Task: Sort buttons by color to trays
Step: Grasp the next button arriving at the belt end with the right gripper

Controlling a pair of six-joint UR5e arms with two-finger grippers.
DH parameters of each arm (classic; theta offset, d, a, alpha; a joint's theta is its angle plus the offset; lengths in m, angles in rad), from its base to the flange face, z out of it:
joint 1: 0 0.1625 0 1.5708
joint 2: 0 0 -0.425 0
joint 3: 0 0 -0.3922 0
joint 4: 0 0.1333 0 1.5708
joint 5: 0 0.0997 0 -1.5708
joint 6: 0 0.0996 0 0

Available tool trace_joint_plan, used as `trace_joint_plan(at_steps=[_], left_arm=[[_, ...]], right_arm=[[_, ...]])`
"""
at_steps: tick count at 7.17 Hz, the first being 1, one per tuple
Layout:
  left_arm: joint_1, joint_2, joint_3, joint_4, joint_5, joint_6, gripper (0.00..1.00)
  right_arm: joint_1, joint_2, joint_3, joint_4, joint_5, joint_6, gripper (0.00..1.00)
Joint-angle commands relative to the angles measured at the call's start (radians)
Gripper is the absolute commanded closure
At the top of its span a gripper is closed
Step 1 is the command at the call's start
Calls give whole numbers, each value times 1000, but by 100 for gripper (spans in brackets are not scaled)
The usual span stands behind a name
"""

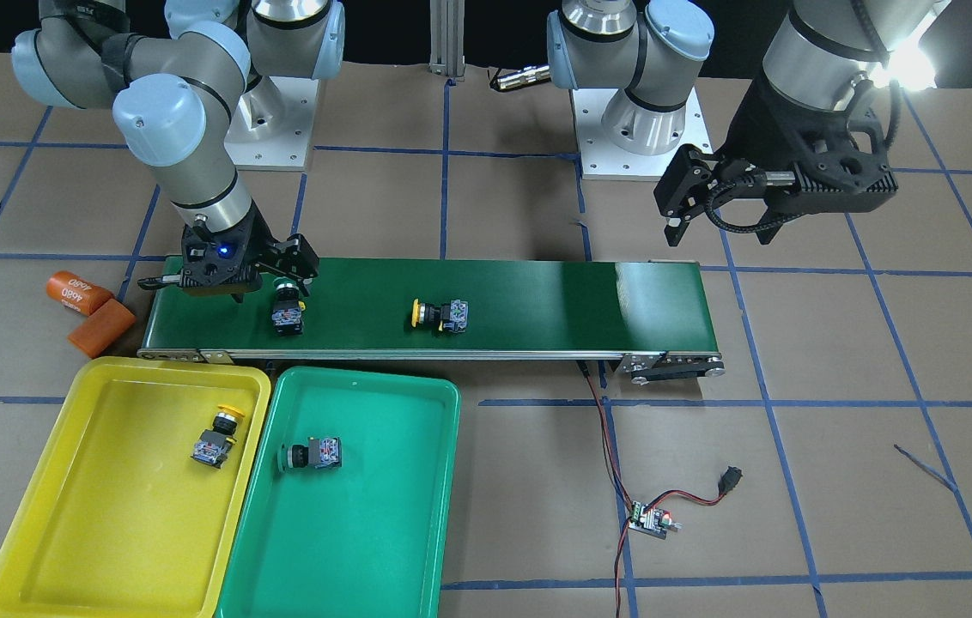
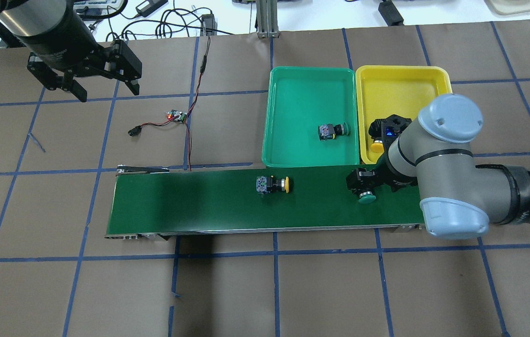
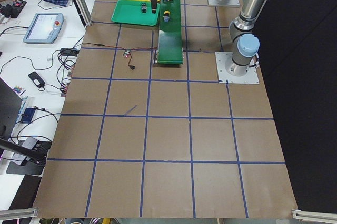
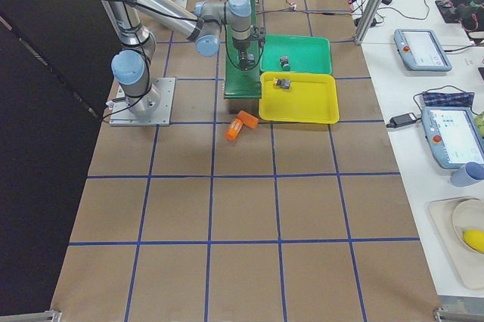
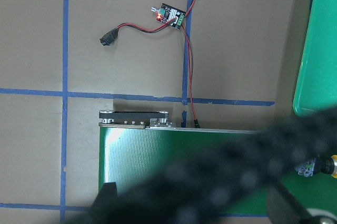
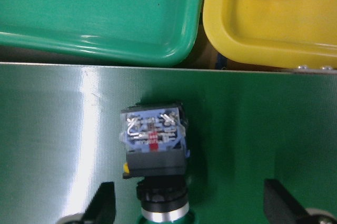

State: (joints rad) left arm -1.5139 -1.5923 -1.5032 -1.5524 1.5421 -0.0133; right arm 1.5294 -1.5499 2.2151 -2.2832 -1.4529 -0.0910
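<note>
In your overhead view the right arm [image 2: 447, 159] covers the corner of the yellow tray [image 2: 403, 77] nearest the right end of the conveyor belt [image 2: 199, 201], so you see only the cap of the tray's yellow button [image 2: 377, 146]. The right wrist view cuts that button off at its top edge and the cap of the green button [image 6: 154, 148] at its bottom edge. In the left wrist view a blurred dark band [image 5: 210, 182] hides much of the belt, and the belt's yellow button [image 5: 308, 169] is clipped at the right edge. From the side cameras, the buttons are too small to tell apart.

Brown table [image 2: 227, 290], blue tape grid [image 2: 274, 255], white side bench [image 4: 427, 186], loose cables [image 2: 173, 21], dark backdrop [image 3: 305, 103]
</note>
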Motion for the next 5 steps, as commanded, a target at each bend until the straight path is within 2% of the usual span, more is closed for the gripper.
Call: trace_joint_plan(at_steps=[1, 2, 3, 4, 5], left_arm=[[0, 0, 0, 0, 1, -1, 0], [0, 0, 0, 0, 1, -1, 0], [0, 0, 0, 0, 1, -1, 0], [0, 0, 0, 0, 1, -1, 0], [0, 0, 0, 0, 1, -1, 0]], right_arm=[[2, 11, 0, -22, -4, -6, 21], [2, 19, 0, -24, -1, -3, 45], [2, 19, -2, -24, -3, -13, 62], [2, 19, -3, -25, -3, -27, 77], [2, 19, -18, -38, 2, -53, 85]])
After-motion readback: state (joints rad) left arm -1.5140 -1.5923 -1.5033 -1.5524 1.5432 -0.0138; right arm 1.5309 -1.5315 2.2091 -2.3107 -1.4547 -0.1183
